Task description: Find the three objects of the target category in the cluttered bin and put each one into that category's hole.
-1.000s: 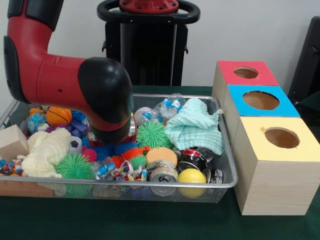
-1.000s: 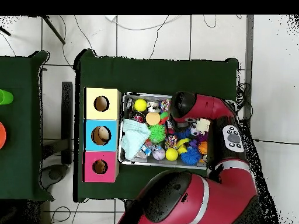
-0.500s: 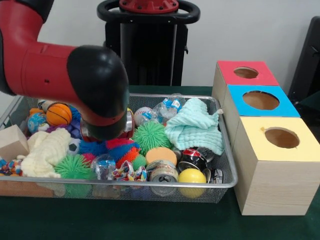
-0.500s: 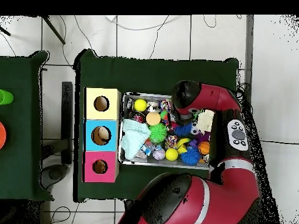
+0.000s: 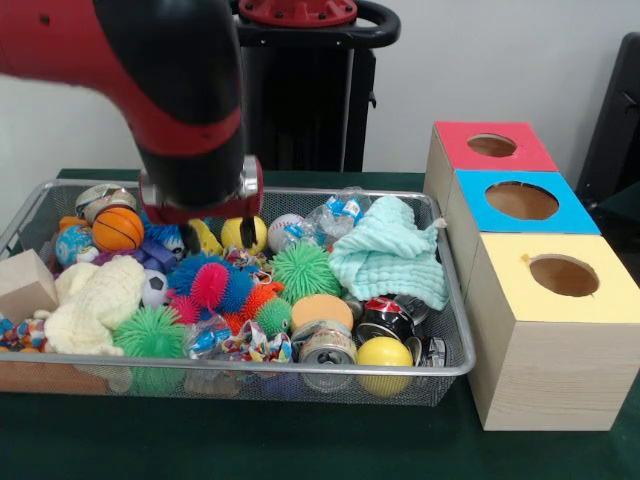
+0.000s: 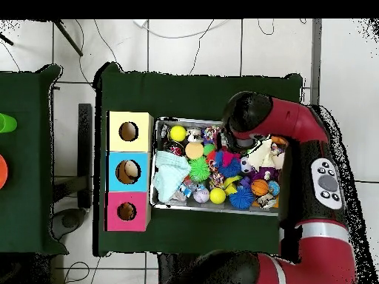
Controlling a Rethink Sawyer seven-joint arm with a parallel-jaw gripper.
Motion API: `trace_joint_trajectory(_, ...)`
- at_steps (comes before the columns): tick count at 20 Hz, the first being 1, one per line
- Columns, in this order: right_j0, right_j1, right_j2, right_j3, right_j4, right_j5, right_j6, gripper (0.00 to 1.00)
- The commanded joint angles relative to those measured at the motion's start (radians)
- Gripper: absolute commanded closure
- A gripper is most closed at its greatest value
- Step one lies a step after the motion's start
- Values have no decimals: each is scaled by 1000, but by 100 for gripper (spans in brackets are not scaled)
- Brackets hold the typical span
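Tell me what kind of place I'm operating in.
Likely a robotics lab: a green-clothed table on a tiled floor with loose cables, a wire bin of toys, and three coloured sorting boxes.

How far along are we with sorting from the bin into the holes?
Done: nothing confirmable; the red box, blue box and yellow box show no objects through their holes. In hand: nothing; the gripper hangs open and empty above the bin. Left: the bin is full of clutter, so likely all three placements.
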State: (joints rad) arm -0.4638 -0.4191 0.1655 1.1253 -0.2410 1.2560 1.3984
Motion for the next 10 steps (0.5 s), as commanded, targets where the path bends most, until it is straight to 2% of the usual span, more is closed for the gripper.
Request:
trace_joint_trajectory(1,-49,-241,77,335,38,-175,-100,0)
trace_joint_trajectory(4,-63,-277,76,416,18,-240,-116,0)
trace_joint_trajectory(6,-81,-288,81,481,3,-321,-111,0)
trace_joint_trajectory(10,-140,-255,113,565,-33,-478,-127,0)
